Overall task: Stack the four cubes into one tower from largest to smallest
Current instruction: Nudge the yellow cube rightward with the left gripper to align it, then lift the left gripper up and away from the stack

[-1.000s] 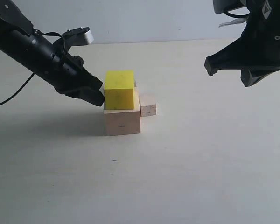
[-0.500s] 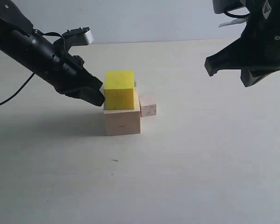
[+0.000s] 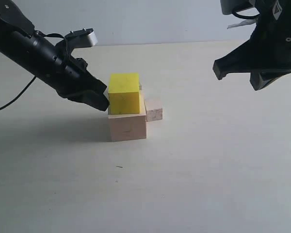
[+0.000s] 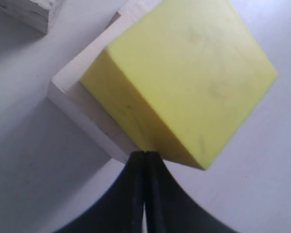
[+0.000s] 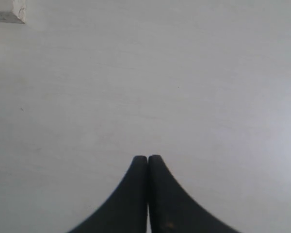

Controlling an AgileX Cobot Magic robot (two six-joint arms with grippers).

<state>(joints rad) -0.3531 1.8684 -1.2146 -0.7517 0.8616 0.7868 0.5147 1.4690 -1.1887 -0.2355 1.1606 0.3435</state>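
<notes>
The yellow cube (image 3: pixel 123 93) (image 4: pixel 184 77) rests on the large pale wooden cube (image 3: pixel 127 125) (image 4: pixel 87 111), shifted toward its left edge. A small wooden cube (image 3: pixel 153 109) stands on the table just behind and to the right of them. A pale sliver (image 3: pixel 140 87) shows behind the yellow cube; I cannot tell what it is. My left gripper (image 3: pixel 106 102) (image 4: pixel 144 154) is shut and empty, its tips against the yellow cube's lower left edge. My right gripper (image 3: pixel 217 68) (image 5: pixel 148 158) hangs shut and empty, high at the right.
The left wrist view catches part of another pale wooden cube (image 4: pixel 34 9) beyond the stack. A wooden cube's corner (image 5: pixel 18 8) shows at the edge of the right wrist view. The pale tabletop (image 3: pixel 208 170) stretches in front and to the right.
My left gripper has not moved. The cubes and the right arm have not visibly moved.
</notes>
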